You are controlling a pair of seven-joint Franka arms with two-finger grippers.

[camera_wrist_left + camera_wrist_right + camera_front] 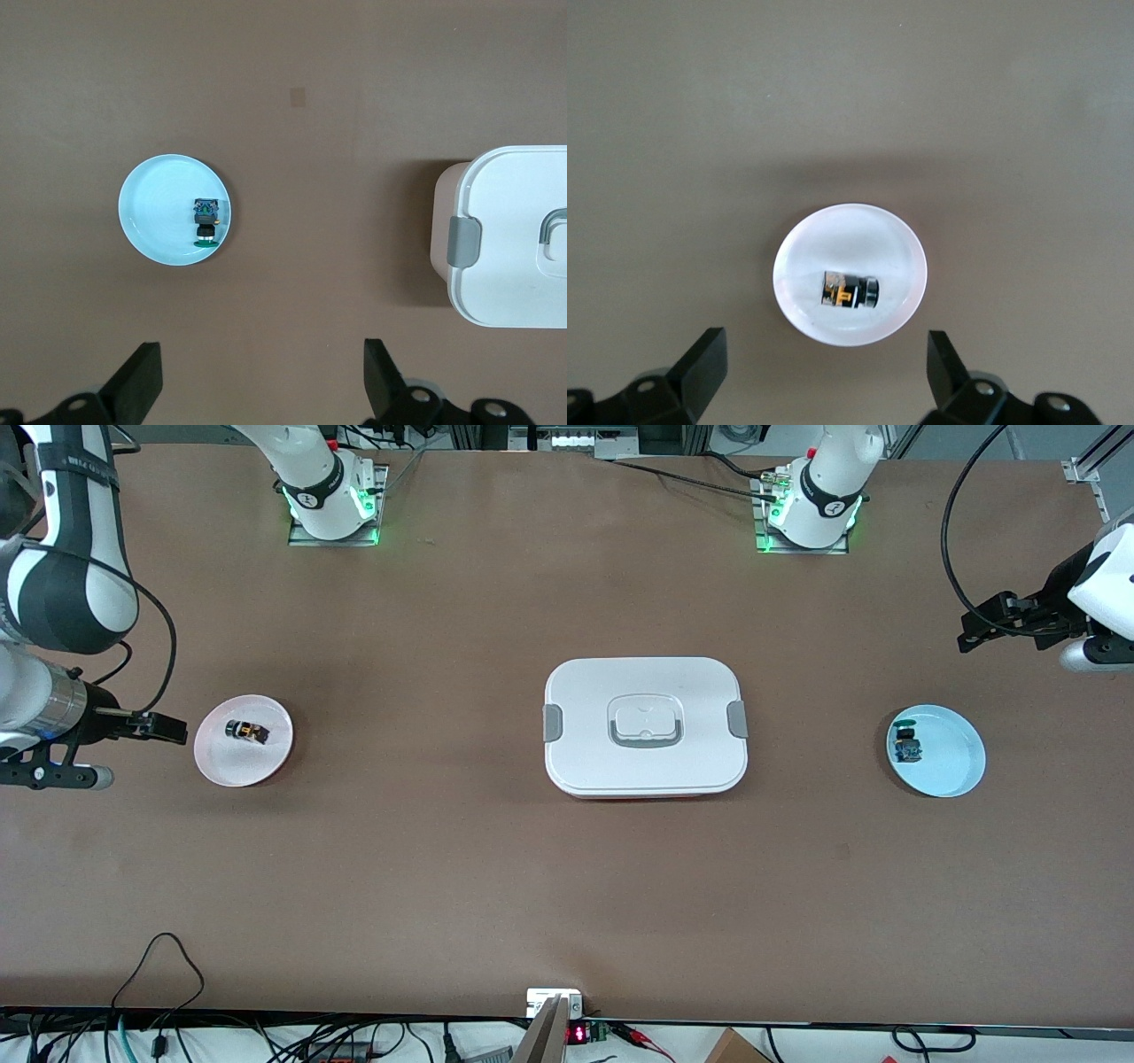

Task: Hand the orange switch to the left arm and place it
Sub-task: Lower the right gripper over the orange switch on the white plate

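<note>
Showing no readable writing: box point(645, 726) lid.

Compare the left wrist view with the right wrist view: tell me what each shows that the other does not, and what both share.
Only the left wrist view: the pale blue plate holding the blue-and-green component, plus one end of the box. Only the right wrist view: the pink plate with the orange switch lying on it. Both: brown table and that arm's own gripper, left gripper and right gripper, jaws open and empty.
</note>
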